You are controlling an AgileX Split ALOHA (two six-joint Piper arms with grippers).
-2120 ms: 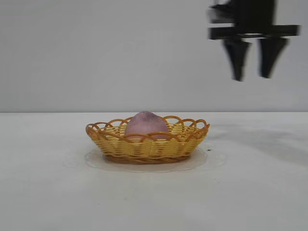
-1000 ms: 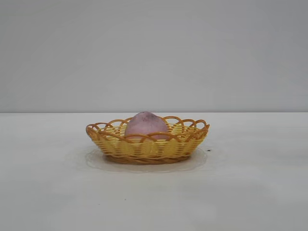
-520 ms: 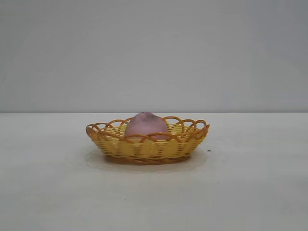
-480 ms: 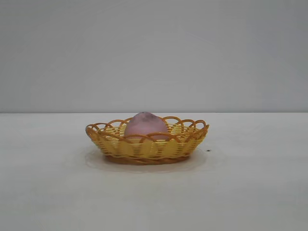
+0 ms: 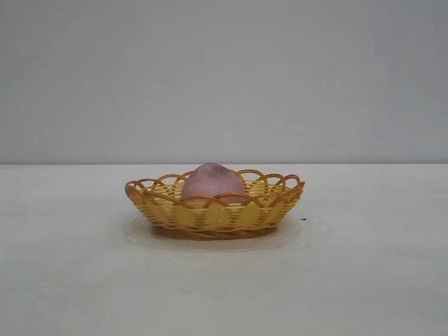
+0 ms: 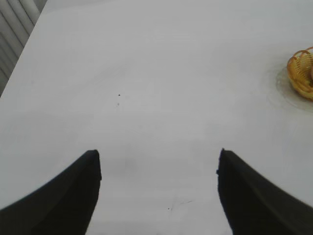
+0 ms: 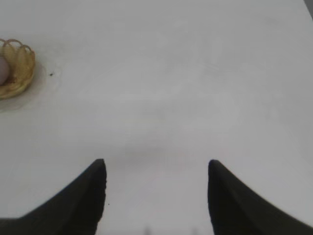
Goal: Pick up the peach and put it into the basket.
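- White table [image 5: 364, 280] runs flat to a plain grey wall [image 5: 224, 77] behind it; the surface carries a few small dark specks, one just beside the basket on the right arm's side.
- Basket [image 5: 215, 204]: a shallow yellow-orange wicker piece with a looped rim and a darker orange base, standing level on the table near the middle of the exterior view.
- Peach [image 5: 213, 183]: a dull mauve-pink fruit sitting upright inside the basket, its slightly pointed top rising above the rim. It is much narrower than the basket and rests a little toward the left arm's side of centre.
- Left gripper [image 6: 159, 159]: seen only in its own wrist view, well apart from the basket [image 6: 302, 72], which shows at the frame's edge. Its two dark fingers [image 6: 68, 196] are spread wide with only bare table between them.
- Right gripper [image 7: 156, 169]: likewise seen only in its own wrist view, well away from the basket [image 7: 17, 68], where a sliver of the peach [image 7: 3, 69] shows. Its fingers [image 7: 234, 200] are spread wide and hold nothing.
- Neither gripper appears in the exterior view.
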